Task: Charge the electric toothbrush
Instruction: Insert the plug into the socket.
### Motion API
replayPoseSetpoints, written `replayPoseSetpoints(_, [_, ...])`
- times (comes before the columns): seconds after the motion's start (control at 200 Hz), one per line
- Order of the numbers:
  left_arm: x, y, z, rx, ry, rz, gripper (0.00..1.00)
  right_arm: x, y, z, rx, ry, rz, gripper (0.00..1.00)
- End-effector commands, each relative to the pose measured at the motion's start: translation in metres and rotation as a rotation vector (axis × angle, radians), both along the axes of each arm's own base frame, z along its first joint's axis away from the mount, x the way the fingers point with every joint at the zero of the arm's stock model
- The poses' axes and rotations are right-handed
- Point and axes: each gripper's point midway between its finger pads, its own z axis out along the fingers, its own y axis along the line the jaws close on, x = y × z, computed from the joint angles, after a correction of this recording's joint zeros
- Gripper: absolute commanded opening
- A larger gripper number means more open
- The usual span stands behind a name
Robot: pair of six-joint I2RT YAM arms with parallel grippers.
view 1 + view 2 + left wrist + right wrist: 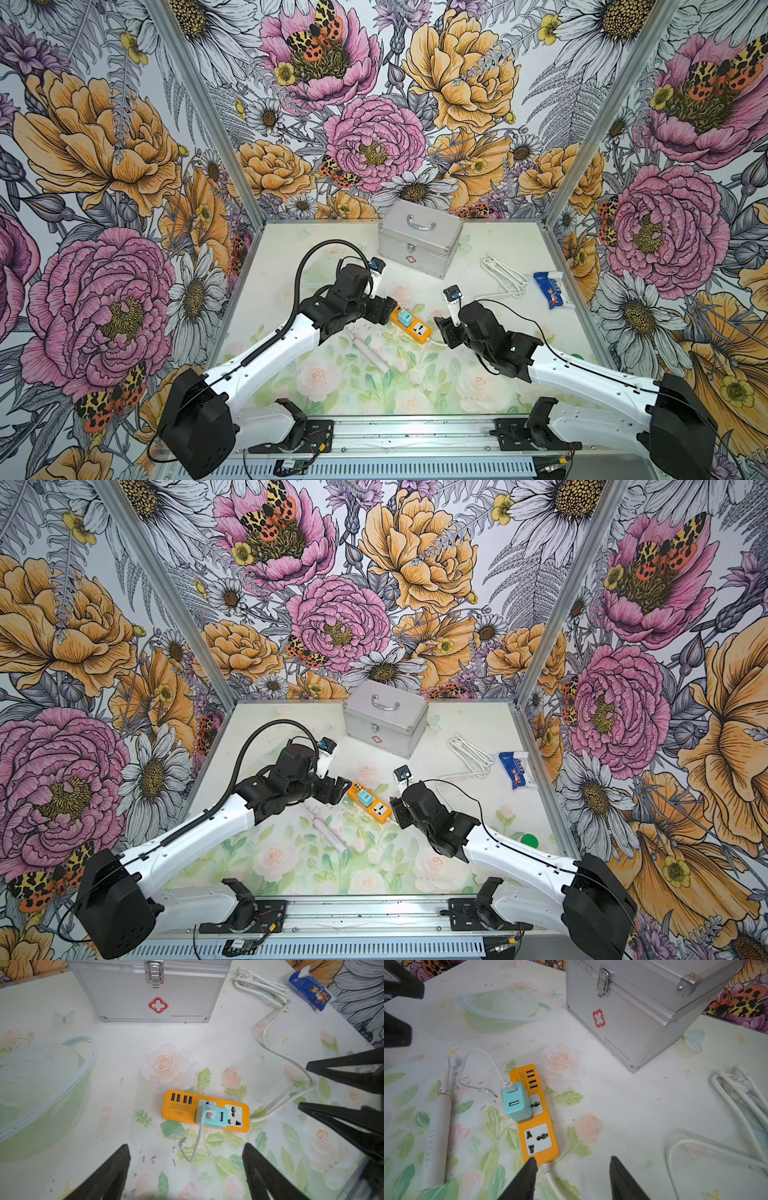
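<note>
Left jaws wide open, right jaws half open, both empty. Toothbrush (437, 1126) lies flat on desk (633, 1105) near left jaws, beyond strip (537, 1119) from right jaws. Suggest pinching loose plug (490, 1092) by its shell, level with handle base.

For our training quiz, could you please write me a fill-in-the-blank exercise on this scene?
1. The adapter is plugged into the ___ strip.
2. The loose end of the thin cable lies ___ the toothbrush and the strip.
3. The case bears a red ___.
Missing words: orange; between; cross.
</note>
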Motion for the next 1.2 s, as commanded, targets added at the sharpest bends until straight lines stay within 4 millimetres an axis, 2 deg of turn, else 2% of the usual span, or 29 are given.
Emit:
replayPoseSetpoints(0.0, [-0.012,0.019,-0.016,0.131,-0.004,-0.030,0.82,0.003,0.002,0.005,0.006,0.002,0.003,0.56])
replayPoseSetpoints(0.04, [-0.015,0.018,-0.021,0.145,0.001,-0.052,0.82,0.003,0.002,0.004,0.006,0.003,0.002,0.56])
replayPoseSetpoints(0.105, [-0.017,0.019,-0.029,0.164,0.013,-0.058,0.75,0.003,0.001,0.003,0.006,0.005,-0.001,0.56])
replayPoseSetpoints(0.26, [-0.014,0.019,-0.046,0.203,0.054,-0.052,0.73,0.003,-0.001,0.003,0.006,0.005,-0.006,0.56])
replayPoseSetpoints(0.525, [-0.012,0.002,-0.064,0.193,0.126,-0.100,0.66,0.003,-0.005,0.001,0.004,0.001,-0.013,0.55])
replayPoseSetpoints(0.886, [-0.003,-0.020,-0.065,0.138,0.106,-0.149,0.59,0.003,-0.007,-0.002,0.006,0.004,-0.018,0.55])
replayPoseSetpoints(1.196, [-0.003,-0.023,-0.077,0.149,0.131,-0.171,0.49,0.001,-0.007,-0.003,0.007,0.002,-0.014,0.55])
